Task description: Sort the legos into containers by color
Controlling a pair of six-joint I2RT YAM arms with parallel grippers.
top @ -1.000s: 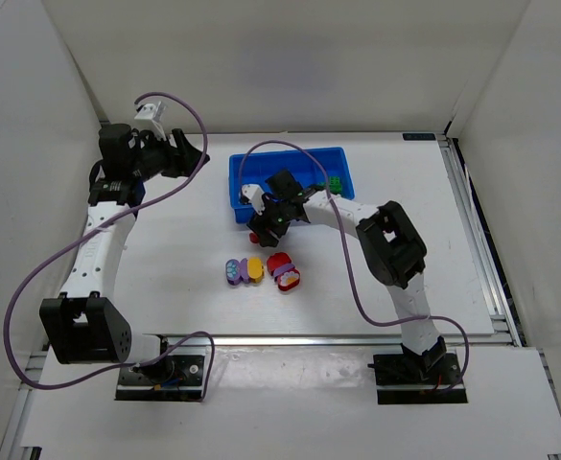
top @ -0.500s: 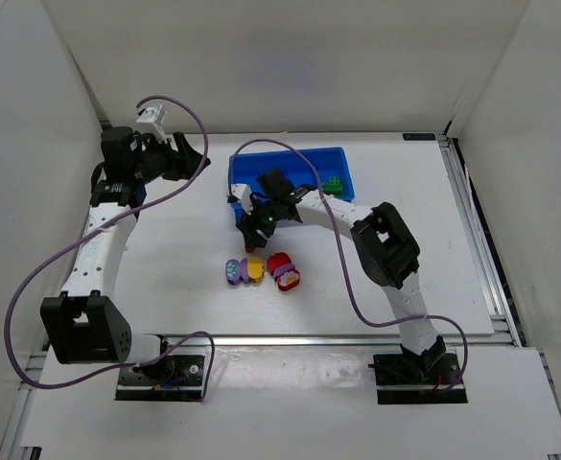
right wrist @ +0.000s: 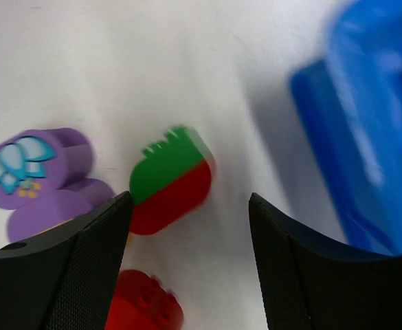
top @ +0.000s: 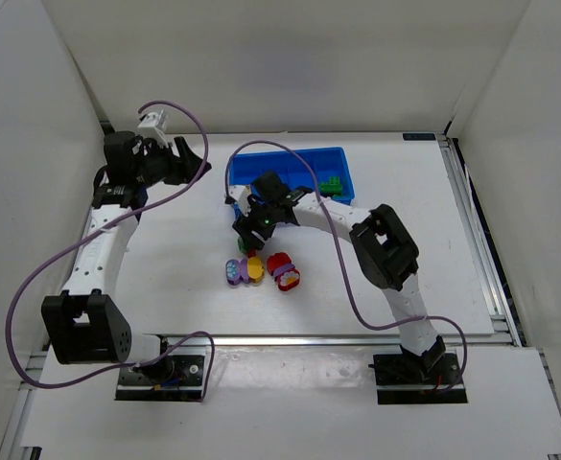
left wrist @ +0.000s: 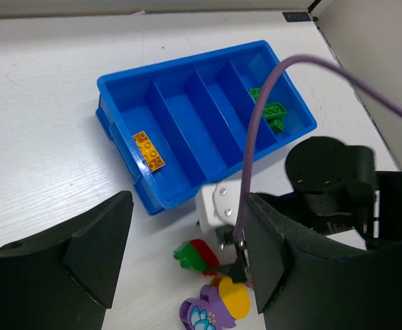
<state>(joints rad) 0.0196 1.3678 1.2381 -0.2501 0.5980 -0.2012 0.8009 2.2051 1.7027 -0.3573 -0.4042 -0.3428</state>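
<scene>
Several legos (top: 261, 270) remain on bench (top: 165, 249); orange lego (left wrist: 148, 150), green legos (left wrist: 273, 111) in tray (left wrist: 187, 124); left pincer (left wrist: 187, 220), right pincer (right wrist: 187, 201) released, empty.

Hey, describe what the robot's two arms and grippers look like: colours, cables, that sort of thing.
The left arm and right arm both have slim white links joined by chunky black joint housings. A purple cable loops along each arm. The left gripper and right gripper are black, with broad curved fingers whose inner faces look finely textured.

White table (top: 165, 273) bears blue tray (top: 251, 172) and loose legos (top: 254, 271)
</scene>
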